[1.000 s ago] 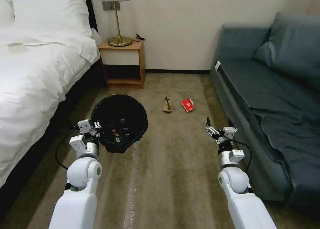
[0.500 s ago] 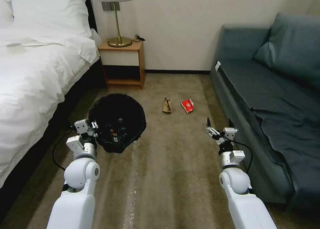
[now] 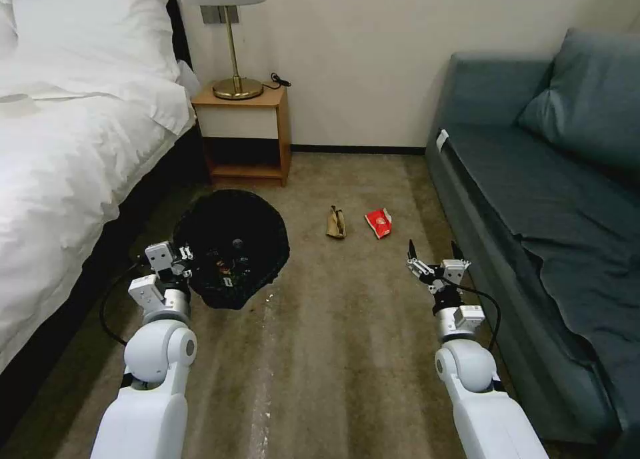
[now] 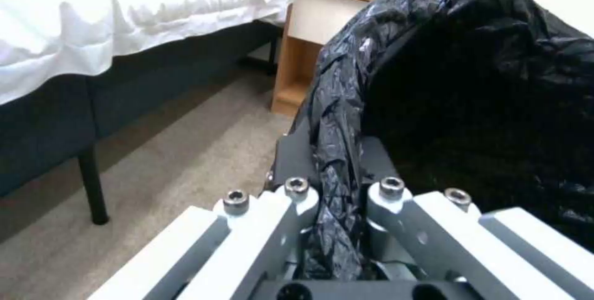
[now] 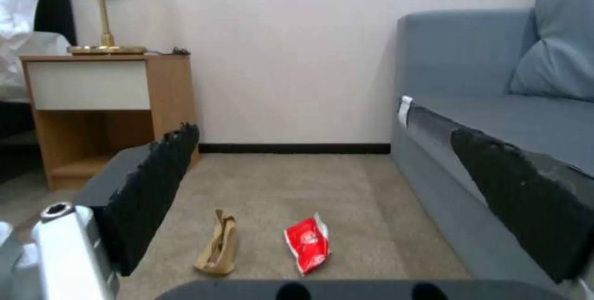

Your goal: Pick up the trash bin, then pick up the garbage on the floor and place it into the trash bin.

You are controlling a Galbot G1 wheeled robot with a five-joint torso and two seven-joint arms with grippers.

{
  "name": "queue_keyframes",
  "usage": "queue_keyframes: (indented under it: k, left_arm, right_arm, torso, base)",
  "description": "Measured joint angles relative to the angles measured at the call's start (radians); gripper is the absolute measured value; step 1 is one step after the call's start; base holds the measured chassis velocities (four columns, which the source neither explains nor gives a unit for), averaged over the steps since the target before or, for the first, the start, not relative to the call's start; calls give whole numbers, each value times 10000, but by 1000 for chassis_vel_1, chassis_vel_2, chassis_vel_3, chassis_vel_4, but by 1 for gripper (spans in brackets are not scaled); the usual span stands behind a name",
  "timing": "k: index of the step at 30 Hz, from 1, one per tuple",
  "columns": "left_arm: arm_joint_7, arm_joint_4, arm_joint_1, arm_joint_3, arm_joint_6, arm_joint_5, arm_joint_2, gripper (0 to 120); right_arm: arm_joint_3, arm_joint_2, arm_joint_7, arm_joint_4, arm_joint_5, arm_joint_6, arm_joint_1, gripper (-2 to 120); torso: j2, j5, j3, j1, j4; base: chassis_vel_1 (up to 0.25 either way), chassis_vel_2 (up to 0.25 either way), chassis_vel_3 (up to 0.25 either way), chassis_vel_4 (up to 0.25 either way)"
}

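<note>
Nearest the robot, on its left, the left hand (image 3: 179, 261) is clamped on the rim of the small round trash bin lined with a crinkled black plastic bag (image 3: 233, 242), which it holds tilted just beside the white bed (image 3: 60, 179). On its right, the right hand (image 3: 433, 255) hovers with fingers spread wide and nothing between them. Compared with a second ago, the whole room has shifted in the head view, so the robot has probably moved; the litter itself has not. Farther ahead on the carpet lie a crumpled brown paper piece (image 3: 335, 222) and a red-and-white snack packet (image 3: 379, 223), awaiting collection.
</note>
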Motion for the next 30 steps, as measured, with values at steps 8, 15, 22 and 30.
queue_keyframes:
  k: [8,15,22,30]
  left_arm:
    - [0,-44,28,6,-2,9,0,4]
    - [6,-71,81,-8,-11,16,10,4]
    - [17,-76,91,-60,-24,8,51,4]
    - [36,-71,94,-69,-38,-5,40,4]
  right_arm:
    - [76,2,-38,62,18,19,-11,100]
    - [99,31,-49,100,16,32,-49,100]
    - [73,66,-88,58,-66,84,-153,100]
    - [47,90,-129,-46,-125,135,-190,100]
  torso:
    - [0,0,0,0,0]
    - [0,0,0,1,0]
    - [0,1,0,0,0]
    - [0,0,0,1,0]
  base:
    - [-96,94,99,-95]
    - [-123,121,118,-122]
    - [-102,116,114,-110]
    - [-121,117,110,-129]
